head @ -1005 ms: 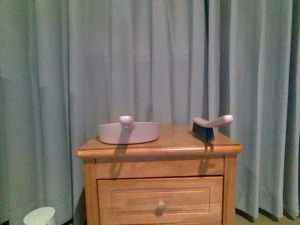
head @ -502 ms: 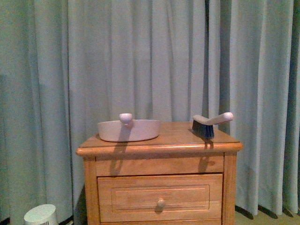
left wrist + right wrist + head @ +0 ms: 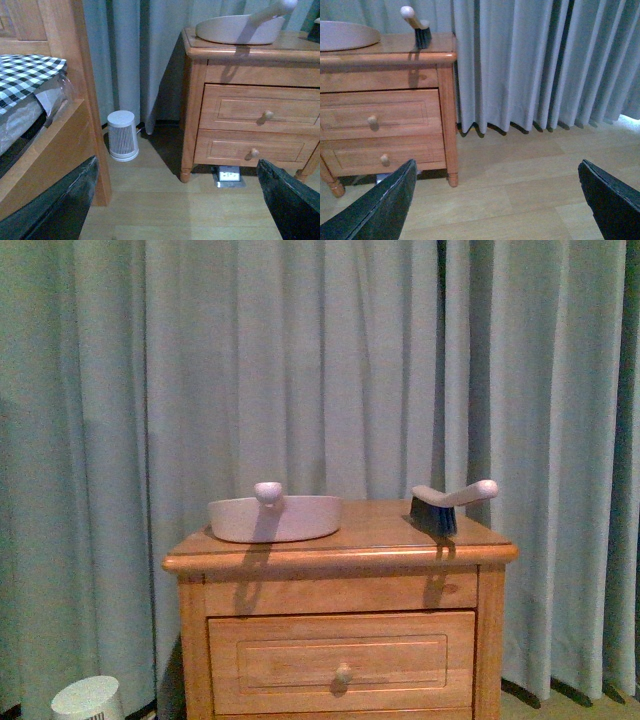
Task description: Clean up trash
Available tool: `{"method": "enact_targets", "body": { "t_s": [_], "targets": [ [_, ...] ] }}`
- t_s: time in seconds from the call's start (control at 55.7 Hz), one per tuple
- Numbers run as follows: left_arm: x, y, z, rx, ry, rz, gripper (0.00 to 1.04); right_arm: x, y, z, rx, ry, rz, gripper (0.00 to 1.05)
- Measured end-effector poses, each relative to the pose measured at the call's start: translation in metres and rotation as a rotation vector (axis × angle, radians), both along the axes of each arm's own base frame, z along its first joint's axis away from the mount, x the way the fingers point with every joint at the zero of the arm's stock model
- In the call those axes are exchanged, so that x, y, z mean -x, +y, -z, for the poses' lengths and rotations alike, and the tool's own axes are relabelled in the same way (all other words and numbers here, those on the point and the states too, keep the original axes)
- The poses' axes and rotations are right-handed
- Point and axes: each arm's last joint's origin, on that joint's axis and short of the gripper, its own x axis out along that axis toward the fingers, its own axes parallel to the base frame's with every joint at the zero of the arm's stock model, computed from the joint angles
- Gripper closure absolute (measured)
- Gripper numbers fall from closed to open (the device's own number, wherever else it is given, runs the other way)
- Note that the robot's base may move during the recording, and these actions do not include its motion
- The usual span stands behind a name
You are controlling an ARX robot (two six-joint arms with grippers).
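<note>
At lower center of the front view, dustpan [image 3: 275, 520] and brush [image 3: 450, 505] rest apart on the nightstand [image 3: 380, 532]. Left gripper [image 3: 172, 200] and right gripper [image 3: 492, 200]: spread wide, holding nothing.

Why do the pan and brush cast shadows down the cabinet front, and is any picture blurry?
Front view: dim, greenish, grainy; the dustpan and brush throw shadows down the nightstand front, so light likely comes from above. Left wrist view: the dark fingers look soft up close. Right wrist view: a bright patch on the floor under the curtain.
</note>
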Motion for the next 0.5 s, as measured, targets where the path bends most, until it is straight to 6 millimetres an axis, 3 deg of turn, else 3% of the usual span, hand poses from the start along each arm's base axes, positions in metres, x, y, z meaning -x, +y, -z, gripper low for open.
{"method": "enact_targets", "body": {
  "t_s": [0.502],
  "targets": [
    [0.0000,0.0000,0.0000,0.000,0.000,0.000,0.08,0.0000,0.0000,0.0000,0.000,0.000,0.000,0.07]
  ]
}}
